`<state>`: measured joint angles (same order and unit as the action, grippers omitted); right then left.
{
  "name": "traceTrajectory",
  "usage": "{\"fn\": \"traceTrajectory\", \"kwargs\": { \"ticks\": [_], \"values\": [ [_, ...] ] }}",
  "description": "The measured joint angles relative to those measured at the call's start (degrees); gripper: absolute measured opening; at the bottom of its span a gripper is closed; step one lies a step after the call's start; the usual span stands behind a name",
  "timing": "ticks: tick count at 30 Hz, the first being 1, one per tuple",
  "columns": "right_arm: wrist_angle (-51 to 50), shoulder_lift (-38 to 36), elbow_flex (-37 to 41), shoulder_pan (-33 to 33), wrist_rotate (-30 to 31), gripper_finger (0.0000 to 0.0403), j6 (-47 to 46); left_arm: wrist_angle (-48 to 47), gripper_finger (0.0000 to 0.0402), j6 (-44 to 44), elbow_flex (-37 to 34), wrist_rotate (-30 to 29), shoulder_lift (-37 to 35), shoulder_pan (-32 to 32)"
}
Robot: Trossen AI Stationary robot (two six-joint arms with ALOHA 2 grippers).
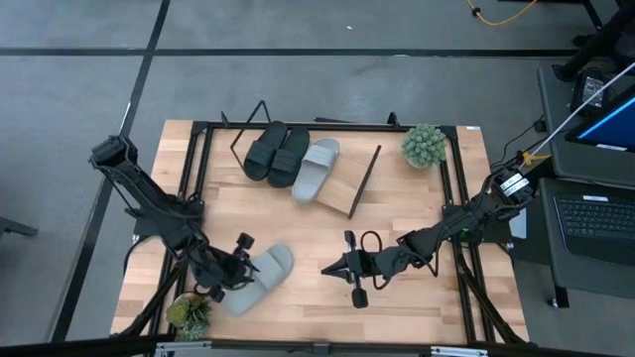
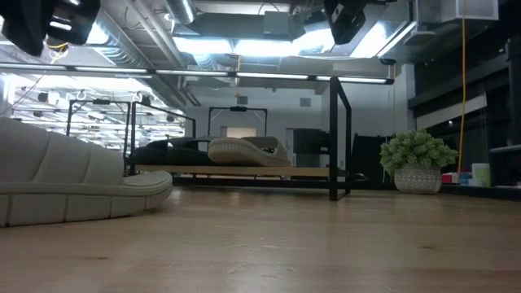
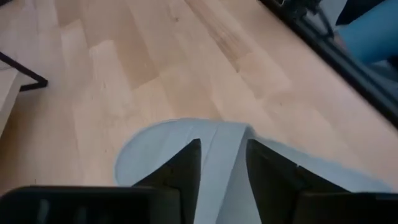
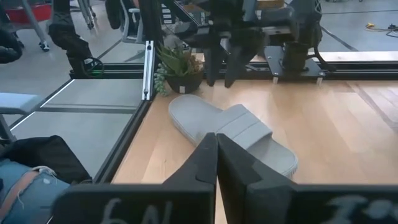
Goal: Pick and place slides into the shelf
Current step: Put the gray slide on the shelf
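One light grey slide [image 1: 260, 278] lies sole-down on the tabletop near the near-left corner, also seen in the low view [image 2: 65, 183] and the right wrist view [image 4: 236, 134]. My left gripper [image 1: 238, 260] hovers open just above it, and its fingers [image 3: 186, 168] stand on either side of the broad strap [image 3: 221, 162] without touching it. Two black slides [image 1: 276, 151] and the other grey slide [image 1: 317, 167] rest on the light-wood shelf [image 1: 342, 190] at the far middle. My right gripper [image 1: 329, 268] is shut and waits above the table's near middle, pointing at the grey slide.
A potted plant [image 1: 425, 146] stands at the far right beside the shelf, and another [image 1: 189, 315] sits at the near-left corner close to the left arm. A black frame [image 1: 198, 149] borders the table. Bare wood [image 1: 298, 228] lies between the shelf and the grippers.
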<state>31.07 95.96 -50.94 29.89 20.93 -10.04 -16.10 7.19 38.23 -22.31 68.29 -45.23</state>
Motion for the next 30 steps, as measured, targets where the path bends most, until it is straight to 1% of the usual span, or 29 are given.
{"fn": "traceTrajectory", "kwargs": {
  "ticks": [6,8,10,15,20,22,27,30],
  "values": [
    [0.0,0.0,0.0,0.0,0.0,0.0009,0.0,-0.4,0.0127,-0.2,0.2,-0.7,5.3,0.0],
    [-0.1,0.0,0.0,0.0,0.0,0.0009,0.0,-1.4,0.0127,-0.2,1.5,-0.7,7.1,0.0],
    [-0.1,0.0,0.0,0.0,0.0,0.0009,0.0,-4.1,0.0127,-0.2,3.7,-1.0,8.9,0.0],
    [-0.1,0.0,0.0,0.0,0.0,0.0009,0.0,-14.7,0.0127,-0.2,8.6,-2.6,14.6,0.0],
    [-0.3,0.0,0.0,0.0,0.0,0.0009,0.0,-17.9,0.0128,-0.3,11.7,-5.0,19.6,0.0],
    [-0.4,0.0,0.0,0.0,0.0,0.0009,0.0,-18.6,0.0128,-0.3,12.5,-6.0,20.6,0.0],
    [-1.1,0.0,-0.1,0.0,0.0,0.0009,0.0,-19.1,0.0128,-0.3,14.1,-6.1,21.1,0.1],
    [-1.6,0.0,-0.1,0.0,0.0,0.0009,0.0,-19.2,0.0120,-0.3,15.0,-6.1,21.1,0.1]
  ]
}}
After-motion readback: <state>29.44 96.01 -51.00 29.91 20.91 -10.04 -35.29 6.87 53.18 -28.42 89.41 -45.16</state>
